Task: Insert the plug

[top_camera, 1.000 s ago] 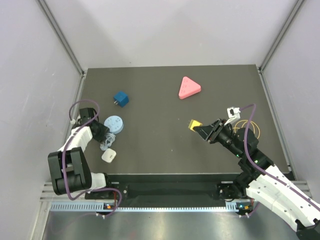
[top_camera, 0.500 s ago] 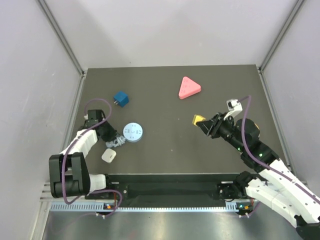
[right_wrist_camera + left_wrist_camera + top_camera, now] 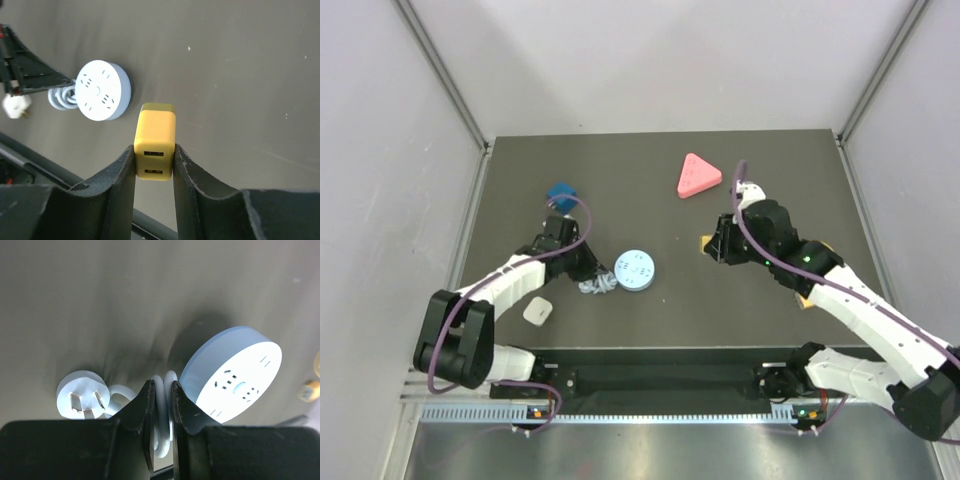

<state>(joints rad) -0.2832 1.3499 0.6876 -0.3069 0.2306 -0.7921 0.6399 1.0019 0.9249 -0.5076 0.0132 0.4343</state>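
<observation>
**Plug in hand, socket not yet reached**

Passing over a small white block (image 3: 537,312) lying nearest on the left. Pinching the white cord (image 3: 598,285) with the left gripper (image 3: 161,390), fingers pressed tight on its coils, just left of the round socket (image 3: 636,270) and beside the cord's own white plug (image 3: 81,399). Moving that socket to the right, lying face up near the middle of the table (image 3: 770,170). Clamping the yellow plug (image 3: 156,125) between the fingers of the right gripper (image 3: 155,150), to the right of the socket and well apart from it, raised over the tabletop. Leaving a blue cube (image 3: 561,195) and a pink triangle (image 3: 698,176) untouched farther back. Judging progress: gripping done on both sides. Carrying the yellow plug across, lining its prongs up with the slots and pressing it home all remaining. Not seeing the prongs themselves from any view.
</observation>
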